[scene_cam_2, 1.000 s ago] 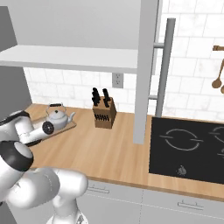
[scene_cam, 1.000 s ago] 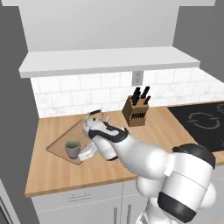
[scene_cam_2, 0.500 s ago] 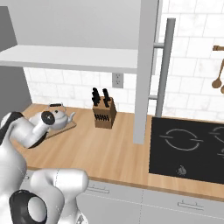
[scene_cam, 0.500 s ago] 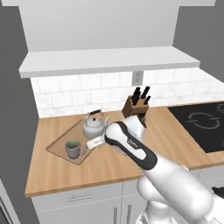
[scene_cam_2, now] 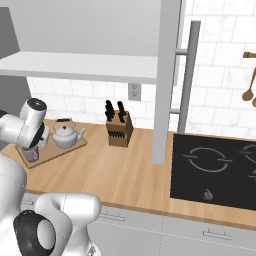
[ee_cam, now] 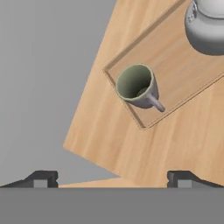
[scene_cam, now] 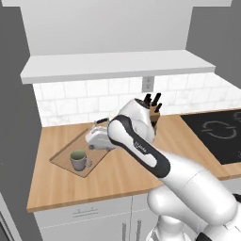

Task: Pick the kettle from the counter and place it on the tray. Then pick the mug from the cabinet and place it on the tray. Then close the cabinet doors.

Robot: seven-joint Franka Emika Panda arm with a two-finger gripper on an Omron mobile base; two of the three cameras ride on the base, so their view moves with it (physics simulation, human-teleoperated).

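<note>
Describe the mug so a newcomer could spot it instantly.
Find the wooden counter below the white tiles; near its left end lies a thin wooden tray. The mug stands on it: small, grey, olive-green inside, open-topped, unlike the lidded silver kettle beside it.

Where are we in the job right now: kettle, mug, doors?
Kettle and mug both stand on the tray, so both placements look done. The claw is open, holding nothing, above the mug. The cabinet door is open, edge-on in the right base view; closing the doors is left.
</note>
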